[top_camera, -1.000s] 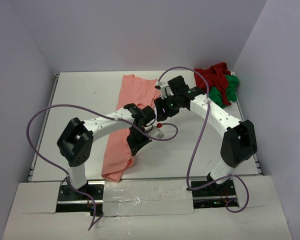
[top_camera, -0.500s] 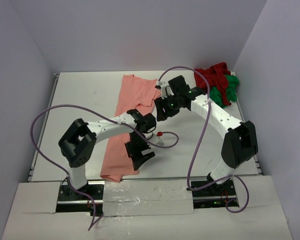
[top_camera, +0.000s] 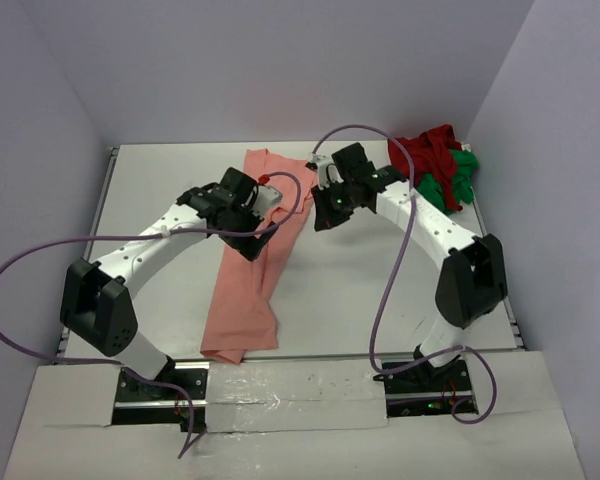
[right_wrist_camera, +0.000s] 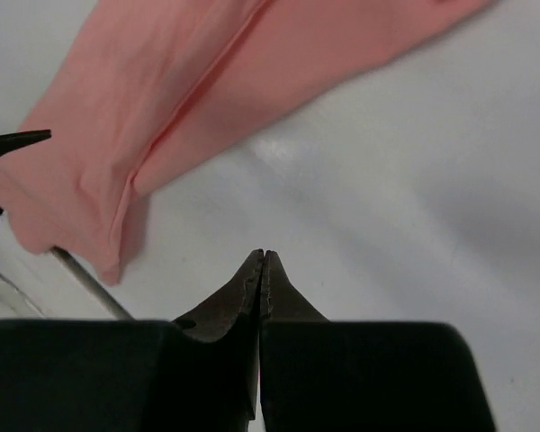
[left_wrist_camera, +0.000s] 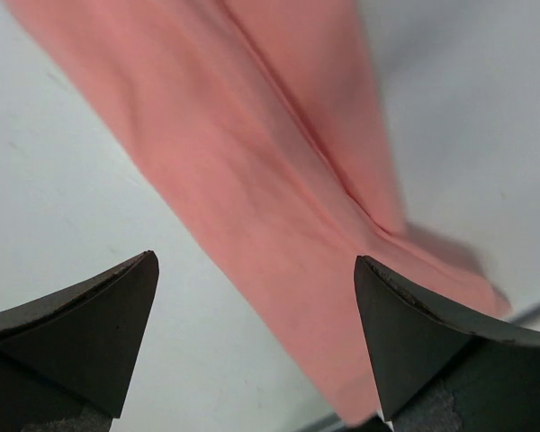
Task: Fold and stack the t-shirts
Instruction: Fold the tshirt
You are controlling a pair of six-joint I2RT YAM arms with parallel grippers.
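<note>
Salmon-pink t-shirt (top_camera: 245, 290) lies on the white table (top_camera: 160, 200) as a long narrow strip, folded lengthwise. It runs from the far centre toward the near edge, slightly aslant. A lengthwise crease shows in both wrist views. The near end is bunched a little at the table's front edge

Left gripper (left_wrist_camera: 254, 261): released, fingers (left_wrist_camera: 90, 324) spread wide, holding nothing. In the top view it is over the far half of the strip. Its wrist view looks down onto pink cloth with bare table on either side. Whether the tips touch the cloth cannot be told

Right gripper (right_wrist_camera: 261, 258): clenched, tips meeting, nothing pinched. It is above bare table just to the right of the strip's far part; the cloth lies beside the tips, not under them

Dark red t-shirt (top_camera: 425, 150) and bright green t-shirt (top_camera: 464, 165): crumpled together in one heap at the far right corner, unfolded, well apart from the left gripper and from the pink strip
</note>
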